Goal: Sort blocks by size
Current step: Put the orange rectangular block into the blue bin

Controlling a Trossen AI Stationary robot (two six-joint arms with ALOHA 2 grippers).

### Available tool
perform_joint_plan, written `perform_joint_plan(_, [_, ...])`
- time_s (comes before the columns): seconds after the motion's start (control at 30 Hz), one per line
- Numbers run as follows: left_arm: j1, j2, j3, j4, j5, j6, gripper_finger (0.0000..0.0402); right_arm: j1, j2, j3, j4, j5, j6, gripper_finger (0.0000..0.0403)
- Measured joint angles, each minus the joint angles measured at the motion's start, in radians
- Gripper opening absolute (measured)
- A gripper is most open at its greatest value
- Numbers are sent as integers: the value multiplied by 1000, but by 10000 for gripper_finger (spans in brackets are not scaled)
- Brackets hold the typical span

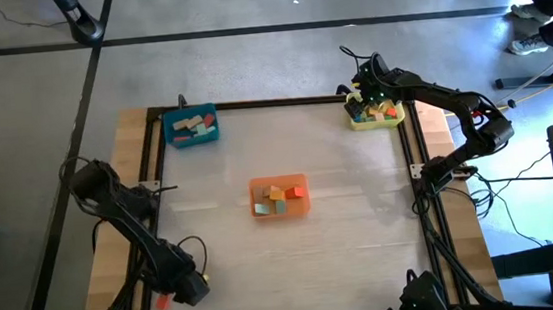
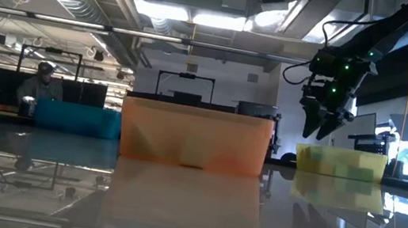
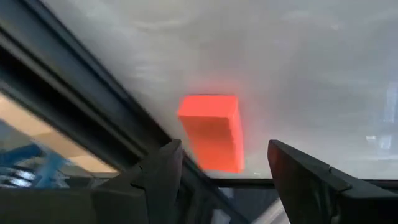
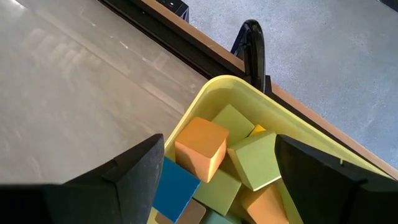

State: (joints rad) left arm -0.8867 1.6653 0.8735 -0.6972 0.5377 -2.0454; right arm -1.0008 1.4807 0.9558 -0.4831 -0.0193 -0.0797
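Note:
A red block (image 3: pixel 211 127) lies on the table by the black frame rail, at the near left corner (image 1: pixel 162 302). My left gripper (image 3: pixel 224 150) (image 1: pixel 186 286) slants down over it, open, with a finger on either side of the block's near end and no touch showing. My right gripper (image 4: pixel 217 155) (image 1: pixel 366 92) hangs open above the yellow tray (image 4: pixel 214 87) (image 1: pixel 374 116), at the far right. That tray holds orange, green, blue and yellow blocks (image 4: pixel 200 148). More blocks lie in the orange tray (image 1: pixel 279 197) at mid-table and in the blue tray (image 1: pixel 192 128) at the far left.
A black frame (image 1: pixel 414 173) runs around the table top, with a rail (image 3: pixel 74 106) close beside the red block. In the low view the three trays stand in a row, the orange one (image 2: pixel 197 137) nearest. A person (image 2: pixel 40 87) sits in the room beyond the table.

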Motion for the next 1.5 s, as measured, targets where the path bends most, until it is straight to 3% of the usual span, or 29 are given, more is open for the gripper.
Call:
perform_joint_plan(0.3, [-20, -3, -83, 139, 23, -94, 224, 0, 0, 0, 6, 0, 3, 303])
perform_joint_plan(0.83, [-9, -3, -99, 159, 3, -14, 220, 0, 0, 0, 9, 0, 3, 303])
perform_joint_plan(1.37, [-17, 0, -100, 164, -7, 132, 54, 0, 0, 0, 11, 0, 3, 303])
perform_joint_plan(1.5, [-13, -1, -101, 162, -1, 161, 42, 0, 0, 0, 11, 0, 3, 303])
